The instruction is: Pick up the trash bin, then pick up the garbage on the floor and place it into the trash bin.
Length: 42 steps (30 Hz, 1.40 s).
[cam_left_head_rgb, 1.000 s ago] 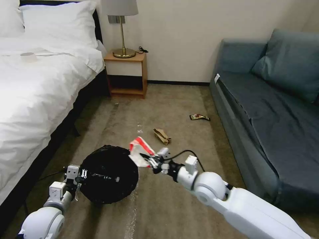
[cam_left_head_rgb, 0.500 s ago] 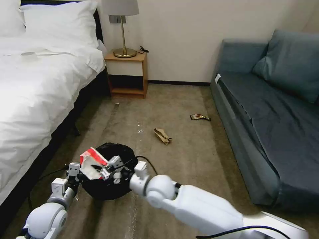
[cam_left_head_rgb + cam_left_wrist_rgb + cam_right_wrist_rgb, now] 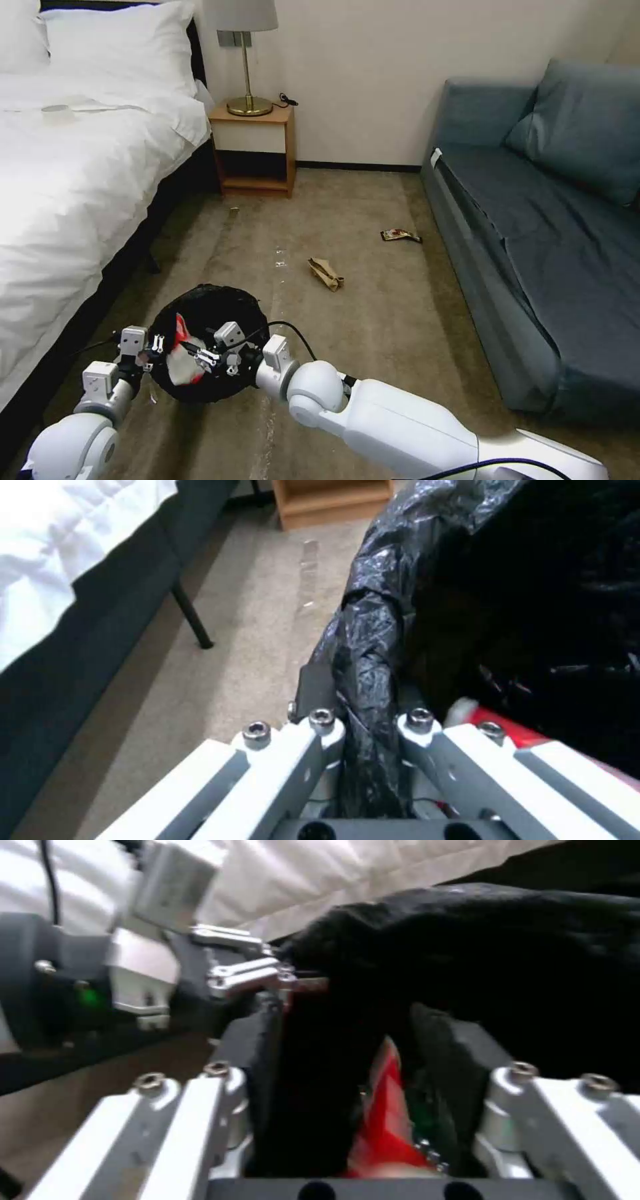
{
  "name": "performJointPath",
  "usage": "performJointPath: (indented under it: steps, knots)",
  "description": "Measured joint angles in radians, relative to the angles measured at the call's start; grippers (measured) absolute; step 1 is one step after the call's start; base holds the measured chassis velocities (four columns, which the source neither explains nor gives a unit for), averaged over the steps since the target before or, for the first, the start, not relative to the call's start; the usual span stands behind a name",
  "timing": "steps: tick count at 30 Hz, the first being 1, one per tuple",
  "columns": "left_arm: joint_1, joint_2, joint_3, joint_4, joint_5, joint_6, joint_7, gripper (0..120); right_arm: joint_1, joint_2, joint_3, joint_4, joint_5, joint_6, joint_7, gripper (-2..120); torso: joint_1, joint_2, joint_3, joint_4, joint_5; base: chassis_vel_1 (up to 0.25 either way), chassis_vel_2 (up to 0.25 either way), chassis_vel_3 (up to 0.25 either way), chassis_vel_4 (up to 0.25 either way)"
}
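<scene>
The trash bin, lined with a crinkled black bag, is in the lower left of the head view. My left gripper is shut on its rim, one finger outside and one inside the bag. My right gripper reaches over the bin's mouth and stands open. The red-and-white packet hangs between its spread fingers, down inside the bag. More garbage lies on the carpet ahead: a crumpled brown paper bag and a dark flat wrapper.
A bed with white covers runs along the left. A wooden nightstand with a lamp stands at the back wall. A blue sofa lines the right. A small clear scrap lies on the carpet between them.
My right arm swung left with the packet, from beside the bin to over its mouth. The packet has dropped lower into the bag and the right gripper has opened. The left gripper kept its hold.
</scene>
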Motion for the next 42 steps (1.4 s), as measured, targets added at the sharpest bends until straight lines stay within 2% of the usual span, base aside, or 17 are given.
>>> performJointPath:
  steps: [2,4,5,8,9,11,17,19,23,25,26,27,29,31,32,35,42]
  knots:
    - [0.001,0.000,-0.004,0.000,-0.002,-0.001,0.001,3,-0.002,-0.002,0.006,0.000,-0.003,0.004,0.007,59,0.000,0.000,0.000,0.0000,0.0000,0.000,0.000,0.000,0.000]
    - [-0.002,0.001,-0.007,0.002,-0.006,-0.001,0.002,3,-0.002,-0.012,0.029,0.000,-0.005,0.004,0.026,71,0.000,0.000,0.000,-0.0001,0.0000,0.000,0.000,0.000,0.000]
    - [-0.002,0.001,-0.007,0.002,-0.006,-0.001,0.002,3,-0.002,-0.012,0.029,0.000,-0.005,0.004,0.026,71,0.000,0.000,0.000,-0.0001,0.0000,0.000,0.000,0.000,0.000]
    - [-0.010,0.003,-0.007,0.012,-0.009,0.000,0.000,3,-0.002,-0.034,0.072,0.005,0.008,0.005,0.058,88,0.000,0.000,0.000,-0.0001,-0.0001,0.000,0.000,0.000,0.000]
    - [-0.010,0.003,-0.007,0.012,-0.009,0.000,0.000,3,-0.002,-0.034,0.072,0.005,0.008,0.005,0.058,88,0.000,0.000,0.000,-0.0001,-0.0001,0.000,0.000,0.000,0.000]
    - [-0.010,0.007,-0.018,0.013,0.006,0.010,-0.008,3,-0.003,-0.054,0.100,0.013,0.022,0.006,0.087,97,0.000,0.000,0.000,-0.0001,0.0001,0.000,0.000,0.000,0.000]
    - [0.005,0.016,-0.046,0.018,0.027,0.006,-0.010,3,-0.017,-0.108,0.175,0.024,0.033,-0.008,0.117,100,0.000,0.000,0.000,0.0000,0.0003,0.000,0.000,0.000,0.000]
    - [0.023,0.018,-0.060,0.011,0.030,-0.004,-0.002,3,-0.040,-0.155,0.256,0.024,0.082,-0.037,0.165,100,0.000,0.000,0.000,-0.0002,0.0000,0.000,0.000,0.000,0.000]
    - [0.040,0.018,-0.077,-0.005,0.030,-0.013,-0.001,3,-0.060,-0.192,0.320,0.035,0.144,-0.070,0.211,100,0.000,0.000,0.000,-0.0002,0.0003,0.000,0.000,0.000,0.000]
    - [0.075,0.019,-0.103,-0.034,0.030,-0.021,-0.001,3,-0.094,-0.255,0.390,0.057,0.192,-0.093,0.246,100,0.000,0.000,0.000,0.0002,0.0005,0.000,0.000,0.000,0.000]
    - [0.075,0.019,-0.103,-0.034,0.030,-0.021,-0.001,3,-0.094,-0.255,0.390,0.057,0.192,-0.093,0.246,100,0.000,0.000,0.000,0.0002,0.0005,0.000,0.000,0.000,0.000]
    - [0.088,0.020,-0.112,-0.049,0.042,-0.022,-0.006,3,-0.127,-0.300,0.430,0.071,0.213,-0.099,0.256,100,0.000,0.000,0.000,0.0002,-0.0002,0.000,0.000,0.000,0.000]
    - [0.094,0.023,-0.116,-0.056,0.053,-0.023,-0.010,3,-0.149,-0.322,0.451,0.080,0.224,-0.101,0.256,100,0.000,0.000,0.000,0.0002,-0.0002,0.000,0.000,0.000,0.000]
    - [0.115,0.034,-0.122,-0.087,0.071,-0.018,-0.028,3,-0.242,-0.398,0.532,0.106,0.243,-0.107,0.245,100,0.000,0.000,0.000,0.0000,0.0011,0.000,0.000,0.000,0.000]
    - [0.115,0.034,-0.122,-0.087,0.071,-0.018,-0.028,3,-0.242,-0.398,0.532,0.106,0.243,-0.107,0.245,100,0.000,0.000,0.000,0.0000,0.0011,0.000,0.000,0.000,0.000]
    - [0.118,0.036,-0.120,-0.114,0.068,-0.008,-0.045,3,-0.378,-0.482,0.672,0.103,0.221,-0.101,0.202,100,0.000,0.000,0.000,-0.0006,0.0002,0.000,0.000,0.000,0.000]
    - [0.122,0.031,-0.103,-0.137,0.076,0.007,-0.066,3,-0.514,-0.517,0.834,0.059,0.170,-0.072,0.158,100,0.000,0.000,0.000,-0.0001,0.0000,0.000,0.000,0.000,0.000]
